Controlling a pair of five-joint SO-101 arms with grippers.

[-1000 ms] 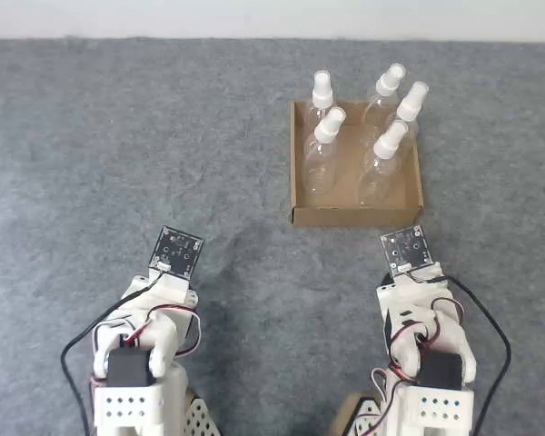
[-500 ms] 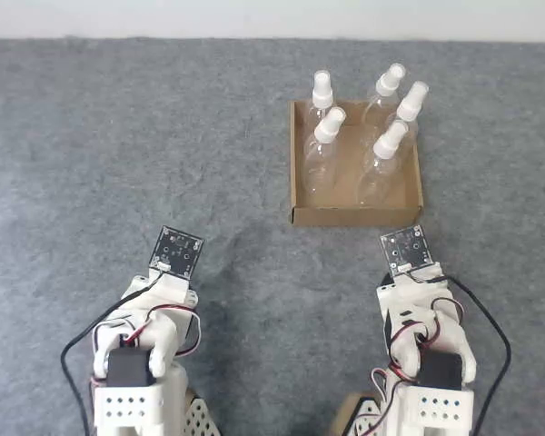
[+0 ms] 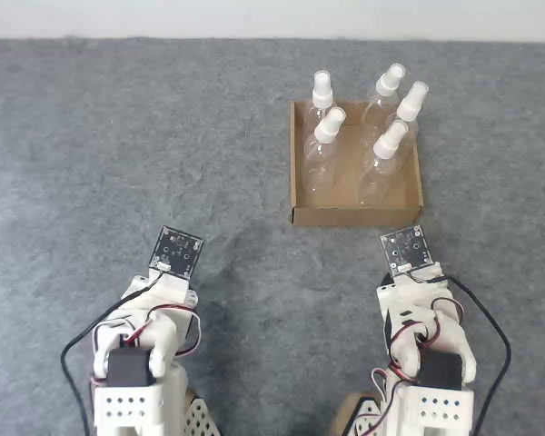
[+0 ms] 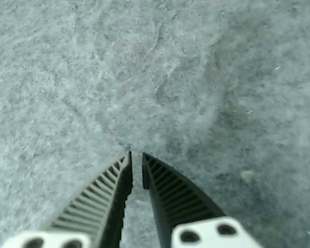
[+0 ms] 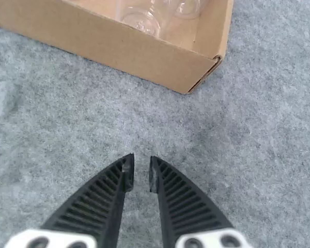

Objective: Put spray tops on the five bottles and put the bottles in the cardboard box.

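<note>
Five clear bottles [image 3: 322, 169] stand upright inside the cardboard box [image 3: 354, 216], each capped with a white spray top [image 3: 330, 125]; three sit toward the box's right side and two toward its left. The box rests on the grey felt-covered bench [image 3: 118, 136], towards the far side. The left end effector [image 4: 136, 161] hangs over bare felt with its fingers drawn almost together, gripping nothing. The right end effector [image 5: 141, 168] is likewise nearly closed and empty, poised over the felt near a front corner of the box [image 5: 108, 41] but apart from it
</note>
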